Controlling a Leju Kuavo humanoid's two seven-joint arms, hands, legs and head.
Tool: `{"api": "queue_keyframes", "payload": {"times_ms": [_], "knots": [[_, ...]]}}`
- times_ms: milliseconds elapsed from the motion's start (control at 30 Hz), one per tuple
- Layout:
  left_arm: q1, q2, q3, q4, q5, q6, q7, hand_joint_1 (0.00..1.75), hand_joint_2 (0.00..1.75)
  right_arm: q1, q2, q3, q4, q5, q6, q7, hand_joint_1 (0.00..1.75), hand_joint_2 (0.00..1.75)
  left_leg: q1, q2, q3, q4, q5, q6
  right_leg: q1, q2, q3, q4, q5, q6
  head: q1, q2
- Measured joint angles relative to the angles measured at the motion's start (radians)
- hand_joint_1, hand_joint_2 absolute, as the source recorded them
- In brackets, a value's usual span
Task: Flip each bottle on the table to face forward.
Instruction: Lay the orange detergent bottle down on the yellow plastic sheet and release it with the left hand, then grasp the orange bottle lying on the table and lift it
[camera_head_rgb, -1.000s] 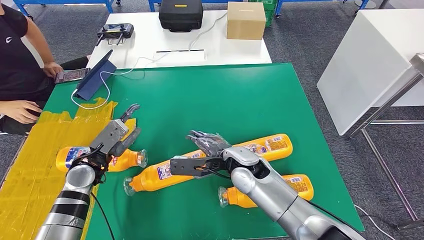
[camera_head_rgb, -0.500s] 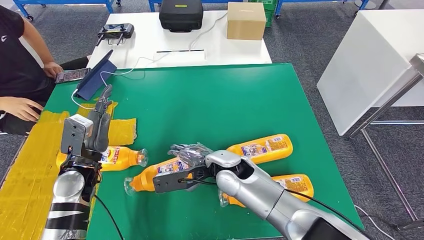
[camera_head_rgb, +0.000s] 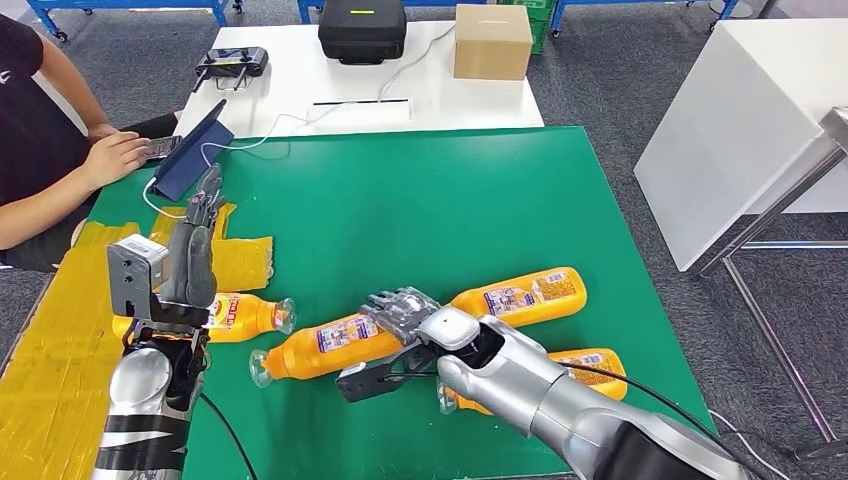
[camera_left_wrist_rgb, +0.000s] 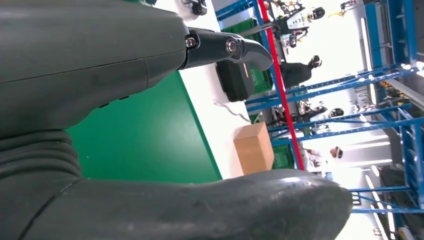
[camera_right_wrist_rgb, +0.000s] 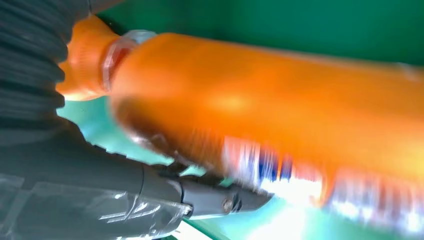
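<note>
Currently:
Right hand (camera_head_rgb: 405, 310): fingers curled over middle bottle (camera_head_rgb: 330, 345), lying on green tabletop (camera_head_rgb: 450, 200).
Left hand (camera_head_rgb: 190, 255): raised, fingers straight and apart, above left bottle (camera_head_rgb: 240, 317).

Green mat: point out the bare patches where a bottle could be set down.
The far half of the green mat is bare, from the tablet across to the right edge. The near strip is crowded: four bottles, the middle one under the right hand.
</note>
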Motion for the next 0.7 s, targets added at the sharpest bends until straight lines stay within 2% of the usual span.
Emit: {"api": "queue_keyframes", "payload": {"times_ms": [167,200,333,700], "knots": [[-0.004,-0.015,-0.015,-0.014,0.015,-0.004,0.016,0.0,0.0,-0.002,0.024,-0.009,0.125,0.059,-0.027,-0.037,0.0,1.75,0.0,0.001,0.002,0.0,0.0,0.0,0.0,0.001,0.001,0.0,0.0,0.0,0.0,0.0],[-0.005,-0.017,-0.018,-0.017,0.018,-0.005,0.021,0.0,0.0,-0.004,0.029,-0.012,0.139,0.063,-0.025,-0.042,0.04,1.75,0.0,0.002,0.003,0.0,0.0,0.0,0.0,0.001,0.002,0.0,0.0,0.0,0.0,0.0],[-0.005,-0.023,-0.023,-0.021,0.027,-0.004,0.018,0.0,0.0,-0.009,0.038,-0.024,0.179,0.068,-0.022,-0.064,1.75,1.75,0.0,0.004,0.008,0.0,-0.001,0.0,0.0,0.002,0.006,-0.001,0.0,0.0,0.0,0.0],[-0.003,-0.032,-0.024,-0.048,0.028,-0.002,0.035,0.0,0.0,0.005,0.067,-0.065,0.189,0.063,-0.028,-0.021,1.75,1.75,0.0,0.004,0.01,0.0,0.001,-0.001,0.001,0.002,0.008,-0.001,0.003,-0.003,0.0,0.0]]}}
